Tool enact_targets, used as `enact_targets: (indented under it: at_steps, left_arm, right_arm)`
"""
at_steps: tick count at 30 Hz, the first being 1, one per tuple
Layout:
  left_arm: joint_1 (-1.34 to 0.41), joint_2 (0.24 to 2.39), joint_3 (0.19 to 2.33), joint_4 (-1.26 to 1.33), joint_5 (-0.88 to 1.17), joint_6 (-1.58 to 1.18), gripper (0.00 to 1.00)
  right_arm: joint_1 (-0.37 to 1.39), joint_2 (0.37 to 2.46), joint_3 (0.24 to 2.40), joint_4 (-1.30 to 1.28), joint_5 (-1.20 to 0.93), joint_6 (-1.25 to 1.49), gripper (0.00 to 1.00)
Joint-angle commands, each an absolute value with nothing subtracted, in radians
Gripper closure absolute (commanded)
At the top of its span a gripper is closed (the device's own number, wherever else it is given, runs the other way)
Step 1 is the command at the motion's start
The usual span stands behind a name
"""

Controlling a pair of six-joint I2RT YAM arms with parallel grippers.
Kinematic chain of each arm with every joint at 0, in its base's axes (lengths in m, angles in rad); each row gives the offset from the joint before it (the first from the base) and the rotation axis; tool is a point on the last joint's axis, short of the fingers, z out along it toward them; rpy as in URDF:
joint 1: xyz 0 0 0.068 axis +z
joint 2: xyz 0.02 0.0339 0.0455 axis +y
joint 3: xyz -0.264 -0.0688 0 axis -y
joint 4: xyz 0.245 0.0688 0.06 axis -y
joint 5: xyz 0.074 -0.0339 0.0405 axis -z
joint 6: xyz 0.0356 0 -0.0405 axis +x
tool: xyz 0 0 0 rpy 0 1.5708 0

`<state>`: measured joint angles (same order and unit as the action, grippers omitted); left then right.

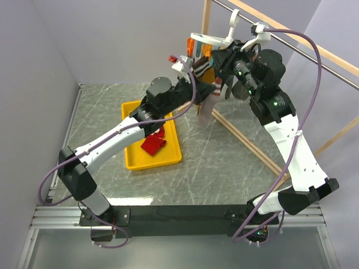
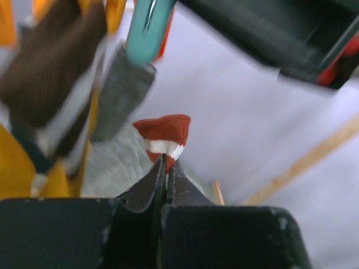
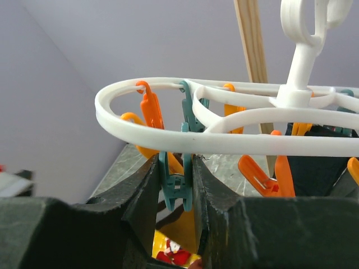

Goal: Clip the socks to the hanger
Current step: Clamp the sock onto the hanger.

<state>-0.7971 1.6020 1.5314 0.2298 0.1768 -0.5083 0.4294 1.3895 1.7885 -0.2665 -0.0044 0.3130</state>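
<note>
Notably, knit red sock (image 2: 165,131), smooth oval hanger (image 3: 252,144)

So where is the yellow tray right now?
In the top view the yellow tray lies on the table's left half, under the left arm, with a red sock in it.

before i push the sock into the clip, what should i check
1. left gripper jaws shut on red-and-white striped sock cuff: ok
2. right gripper jaws squeezing teal clip: ok
3. clip mouth open: cannot tell, hidden between the jaws
4. sock fabric at that clip: not ok, none visible in the right wrist view
5. hanger hooked on metal rod: ok
</note>
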Motion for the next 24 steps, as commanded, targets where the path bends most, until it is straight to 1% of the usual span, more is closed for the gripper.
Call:
enact_targets:
  at_steps: [1, 5, 12, 20, 24]
  left_arm:
    - [-0.845, 1.632, 1.660, 0.175, -0.080, -0.436, 0.99]
    - [-0.885, 1.661, 1.707, 0.134, -0.234, -0.410, 0.99]
    - [-0.943, 1.698, 1.753, 0.101, -0.401, -0.345, 0.99]
    - [-0.968, 1.710, 1.758, 0.104, -0.554, -0.344, 0.99]
    - [-0.968, 1.709, 1.758, 0.124, -0.561, -0.341, 0.99]
  right_arm:
    - [0.425, 1.371, 1.813, -0.264, 0.040, 0.298, 1.00]
    - [0.425, 1.376, 1.822, -0.278, 0.054, 0.285, 1.00]
    - [0.425, 1.371, 1.828, -0.284, 0.069, 0.261, 1.00]
    - [0.425, 1.370, 1.825, -0.299, 0.080, 0.242, 1.00]
    - [0.426, 1.364, 1.822, -0.299, 0.083, 0.236, 1.00]
